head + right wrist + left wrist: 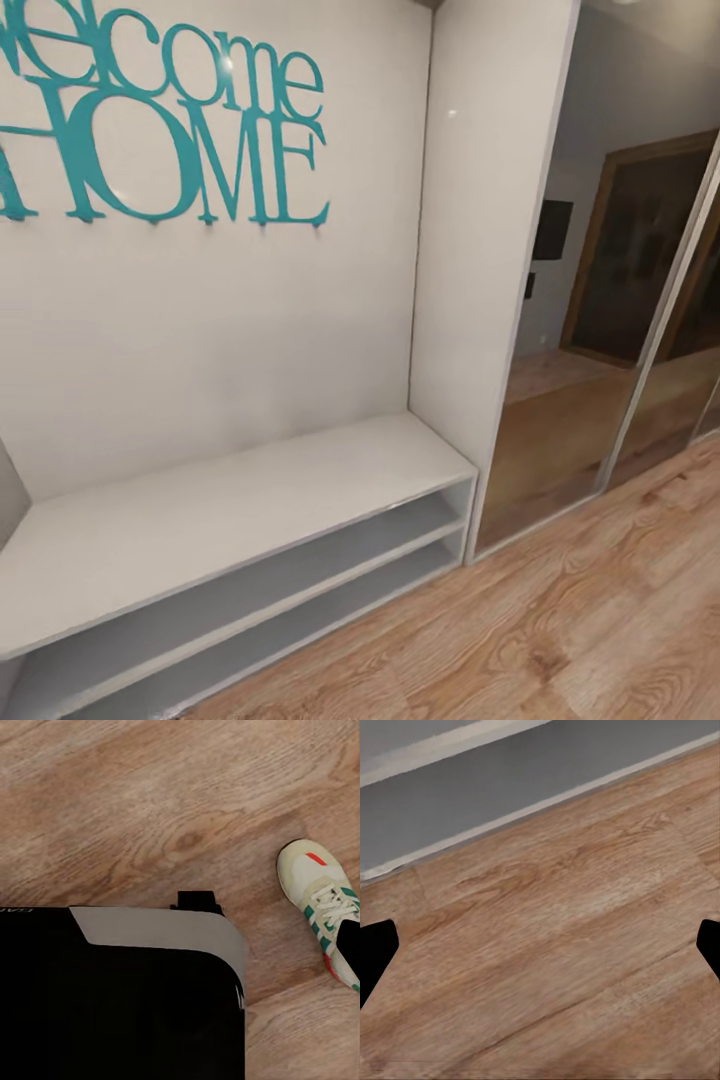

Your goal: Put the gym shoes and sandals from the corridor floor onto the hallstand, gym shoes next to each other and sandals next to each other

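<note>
One gym shoe, white with green stripes and a red-orange patch, lies on the corridor floor in the right wrist view. A dark fingertip of my right gripper overlaps the shoe's side at the frame edge; the other finger merges with the robot's black base. My left gripper hangs open over bare wood planks, with nothing between its fingers. A light grey unit with a low two-tier open base and a tall back panel faces me in the head view. It is the hallstand. The sandals are out of view.
The robot's black base with its grey rim sits on the floor close to the shoe. Teal "Welcome HOME" lettering hangs on the back panel. A tall white side panel and mirrored sliding doors stand to the right.
</note>
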`<state>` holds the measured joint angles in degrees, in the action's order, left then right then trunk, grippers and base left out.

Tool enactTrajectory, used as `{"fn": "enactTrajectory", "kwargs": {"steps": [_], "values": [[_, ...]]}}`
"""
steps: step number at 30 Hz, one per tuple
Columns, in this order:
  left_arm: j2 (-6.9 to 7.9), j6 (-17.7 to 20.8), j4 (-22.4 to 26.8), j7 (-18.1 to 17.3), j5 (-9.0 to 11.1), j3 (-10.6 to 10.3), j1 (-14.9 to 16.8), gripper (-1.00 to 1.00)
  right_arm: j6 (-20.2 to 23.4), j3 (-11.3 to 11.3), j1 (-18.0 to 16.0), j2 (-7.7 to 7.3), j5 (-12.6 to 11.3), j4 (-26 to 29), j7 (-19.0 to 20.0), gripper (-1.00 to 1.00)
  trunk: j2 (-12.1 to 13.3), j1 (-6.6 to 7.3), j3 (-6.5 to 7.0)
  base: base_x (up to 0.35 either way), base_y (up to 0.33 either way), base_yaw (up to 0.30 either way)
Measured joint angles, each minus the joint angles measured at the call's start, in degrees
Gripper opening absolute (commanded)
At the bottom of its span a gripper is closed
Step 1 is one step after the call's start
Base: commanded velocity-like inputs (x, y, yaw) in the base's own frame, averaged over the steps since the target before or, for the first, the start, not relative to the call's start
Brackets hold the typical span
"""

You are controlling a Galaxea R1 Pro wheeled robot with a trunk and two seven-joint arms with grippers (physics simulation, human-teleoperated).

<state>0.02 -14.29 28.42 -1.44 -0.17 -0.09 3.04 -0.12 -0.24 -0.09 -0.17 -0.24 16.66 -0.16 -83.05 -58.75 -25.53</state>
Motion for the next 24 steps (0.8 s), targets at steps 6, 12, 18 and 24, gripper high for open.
{"fn": "enactTrajectory", "kwargs": {"steps": [6, 12, 18, 24], "values": [[-0.02, 0.0, -0.4, 0.0, 0.0, 0.0, 0.0, 1.00, 0.0, 0.0, 0.0, -0.01, 0.0, 0.0, -0.1, 1.00, 0.0, 0.00, 0.00, -0.134, 0.110, 0.300], [-0.02, 0.0, -0.5, 0.0, 0.0, 0.0, 0.0, 1.00, 0.0, 0.0, 0.0, 0.00, 0.0, 0.0, -0.1, 1.00, 0.0, 0.01, 0.00, -0.039, 0.030, 0.300], [-0.02, 0.0, -0.5, 0.0, 0.0, 0.0, 0.0, 1.00, 0.0, 0.0, 0.0, 0.00, 0.0, 0.0, -0.1, 1.00, 0.0, 0.01, 0.00, -0.005, 0.004, 0.300], [-0.10, 0.0, -0.4, 0.0, 0.1, 0.0, 0.0, 1.00, 0.0, 0.0, 0.0, 0.00, 0.0, 0.0, -0.1, 1.00, 0.0, 0.01, 0.00, -0.001, 0.001, 0.300]]}}
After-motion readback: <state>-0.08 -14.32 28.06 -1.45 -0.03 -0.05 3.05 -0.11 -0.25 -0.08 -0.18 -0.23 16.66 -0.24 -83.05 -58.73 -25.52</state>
